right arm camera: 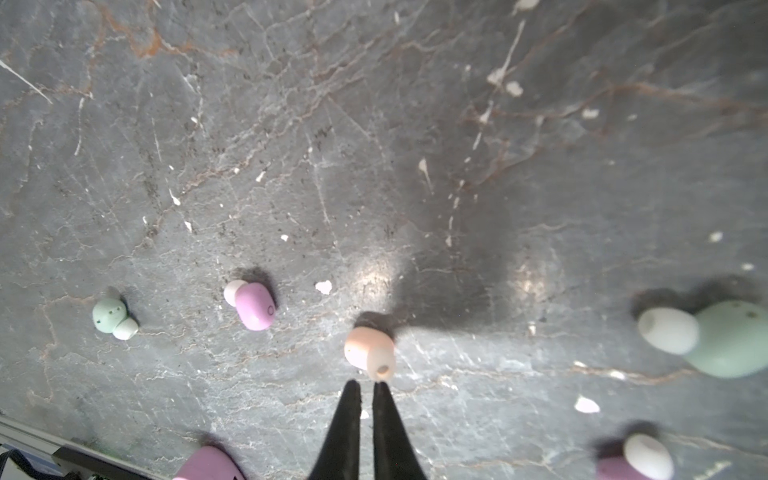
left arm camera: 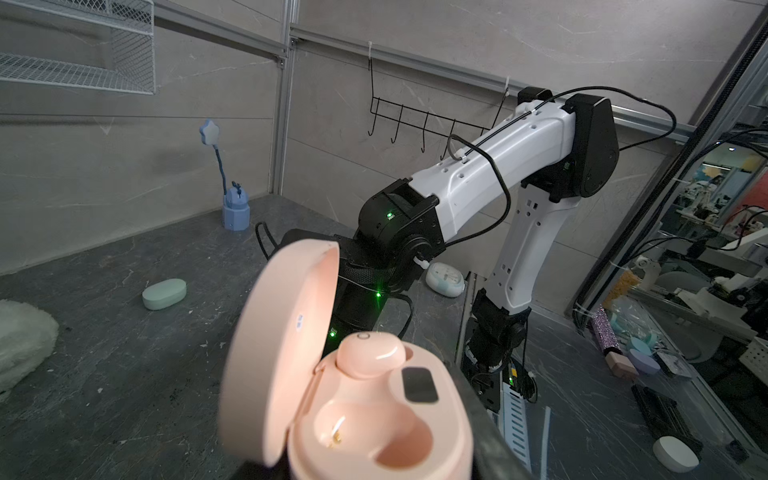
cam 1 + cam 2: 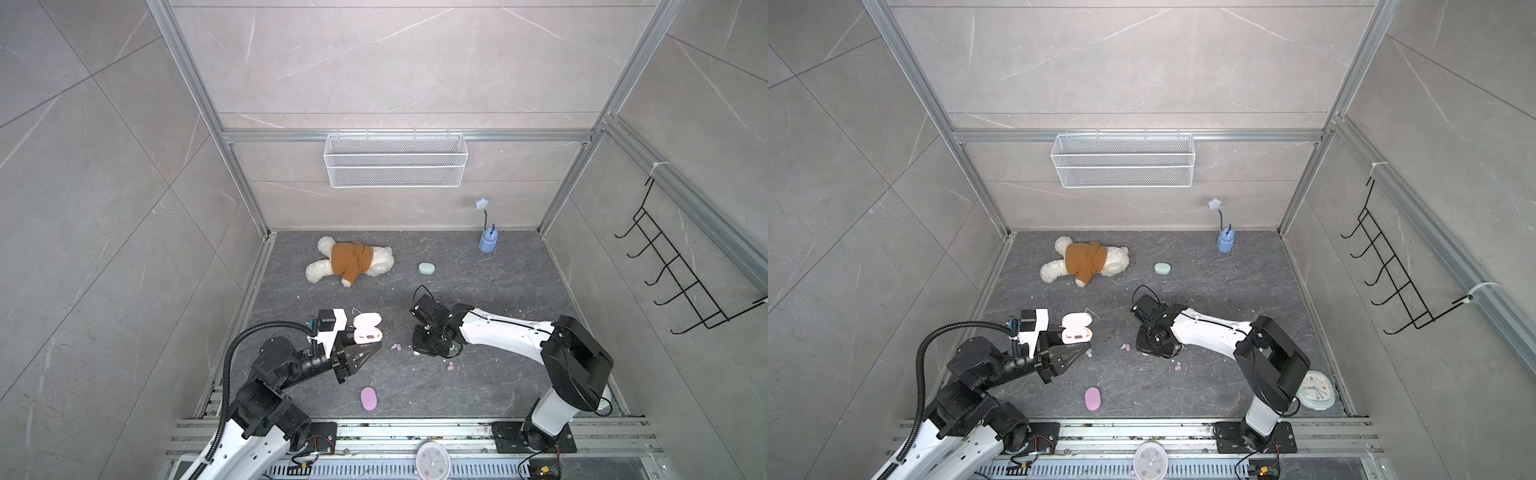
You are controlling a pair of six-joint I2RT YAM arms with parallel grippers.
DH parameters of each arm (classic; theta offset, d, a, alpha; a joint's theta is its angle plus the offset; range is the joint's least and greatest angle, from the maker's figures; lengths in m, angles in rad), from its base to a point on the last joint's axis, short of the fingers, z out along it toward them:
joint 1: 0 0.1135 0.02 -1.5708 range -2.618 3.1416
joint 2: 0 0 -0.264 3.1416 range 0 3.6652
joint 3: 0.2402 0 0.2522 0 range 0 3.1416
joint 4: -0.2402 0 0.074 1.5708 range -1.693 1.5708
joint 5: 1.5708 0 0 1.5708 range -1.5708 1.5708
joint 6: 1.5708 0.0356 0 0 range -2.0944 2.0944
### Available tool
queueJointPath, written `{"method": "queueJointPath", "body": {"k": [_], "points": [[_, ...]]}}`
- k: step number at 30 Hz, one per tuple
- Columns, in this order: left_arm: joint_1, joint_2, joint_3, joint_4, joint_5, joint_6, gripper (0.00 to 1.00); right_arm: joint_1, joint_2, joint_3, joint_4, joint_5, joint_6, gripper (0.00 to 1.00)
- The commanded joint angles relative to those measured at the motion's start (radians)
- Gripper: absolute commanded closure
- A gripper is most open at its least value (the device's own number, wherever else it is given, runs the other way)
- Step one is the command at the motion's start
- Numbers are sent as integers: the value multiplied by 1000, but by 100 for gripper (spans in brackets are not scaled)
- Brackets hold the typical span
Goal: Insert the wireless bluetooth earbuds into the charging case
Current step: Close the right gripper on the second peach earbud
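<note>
Roughly, one bud was home and five were not. Nearest me, the lilac case (image 3: 369, 399) lay shut on the table (image 3: 478, 386). Next out, my left gripper (image 3: 371, 347) was clamped on the pink charging case (image 2: 374, 415), lid open. One pink earbud (image 2: 370, 357) was seated and the second well (image 2: 365, 432) was empty.

Loose on the slab: peach earbud (image 1: 368, 349), lilac earbud (image 1: 254, 306), mint earbud (image 1: 110, 318), second mint earbud (image 1: 731, 338), second lilac earbud (image 1: 646, 456). Farthest back, the mint case (image 3: 427, 268) was shut.

Left arm reached in low, fingers about level, presenting the case. Right arm stretched toward centre, wrist bent down. My right gripper (image 1: 368, 388) was closed to a sliver and held nothing, tips just short of the peach earbud. Contact: couldn't tell.
</note>
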Motion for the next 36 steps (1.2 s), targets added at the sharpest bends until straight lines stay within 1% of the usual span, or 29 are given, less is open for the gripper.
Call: {"method": "queueJointPath", "body": {"k": [1, 20, 24, 30, 36], "points": [[3, 8, 44, 39, 8, -12, 79, -8, 32, 27, -26, -5, -20, 88], [3, 11, 46, 32, -3, -12, 79, -43, 77, 57, -18, -28, -47, 89], [3, 16, 48, 34, -1, -13, 79, -43, 62, 78, -30, -14, -69, 83], [3, 23, 49, 41, -2, -13, 79, -44, 65, 122, -101, 27, -130, 73], [3, 24, 51, 45, -2, -15, 79, -23, 112, 193, -195, 72, -214, 73]]}}
